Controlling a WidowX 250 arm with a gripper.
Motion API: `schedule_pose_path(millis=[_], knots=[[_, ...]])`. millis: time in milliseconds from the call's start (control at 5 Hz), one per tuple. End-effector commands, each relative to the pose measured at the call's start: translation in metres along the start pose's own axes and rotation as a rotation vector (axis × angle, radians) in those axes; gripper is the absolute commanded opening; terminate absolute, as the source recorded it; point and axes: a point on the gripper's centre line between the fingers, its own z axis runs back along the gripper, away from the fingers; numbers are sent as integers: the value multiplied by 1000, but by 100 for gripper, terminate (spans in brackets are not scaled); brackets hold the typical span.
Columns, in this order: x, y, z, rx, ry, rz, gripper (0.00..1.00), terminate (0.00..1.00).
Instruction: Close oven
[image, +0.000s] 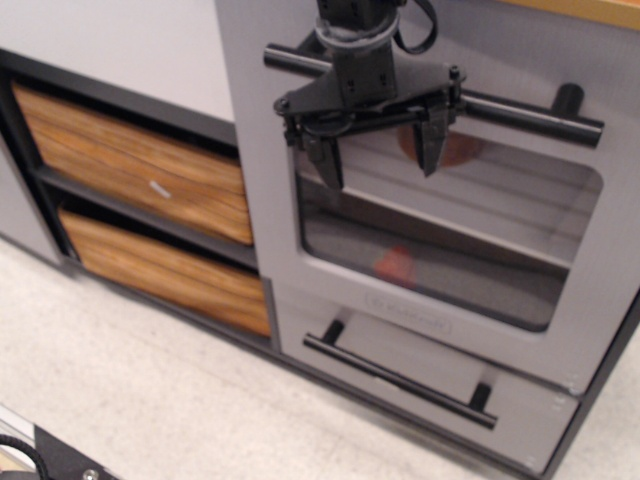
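Light: bright, even, soft shadows.
Blur: whole frame smeared, wood-grain drawers (150, 190) soft.
Glare: pale reflections across oven (440, 230) window.
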Motion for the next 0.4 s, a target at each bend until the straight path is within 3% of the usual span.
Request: schedule_pose_path(millis=[0,200], knots=[[16,1,23,-34,-46,0,100,0],[16,1,23,-34,-46,0,100,100]])
